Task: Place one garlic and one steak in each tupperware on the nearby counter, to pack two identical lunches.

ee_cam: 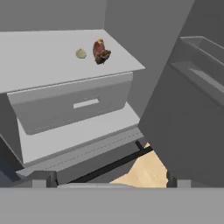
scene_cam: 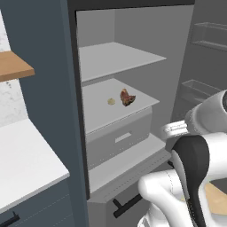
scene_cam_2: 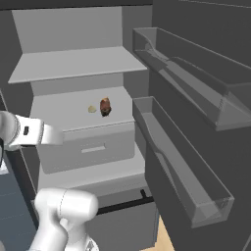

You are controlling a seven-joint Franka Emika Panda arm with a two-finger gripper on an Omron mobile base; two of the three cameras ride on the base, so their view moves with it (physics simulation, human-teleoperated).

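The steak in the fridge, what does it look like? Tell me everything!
The steak is a small lumpy chunk, reddish-brown with darker patches, and looks like raw meat. It sits on the grey middle shelf of the open fridge, above a drawer, standing a bit on end rather than flat. A pale little garlic lies just beside it, not touching. Nothing grips the steak.

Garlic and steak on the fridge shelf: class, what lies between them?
Nothing; in the hand view bare shelf separates the garlic from the steak.
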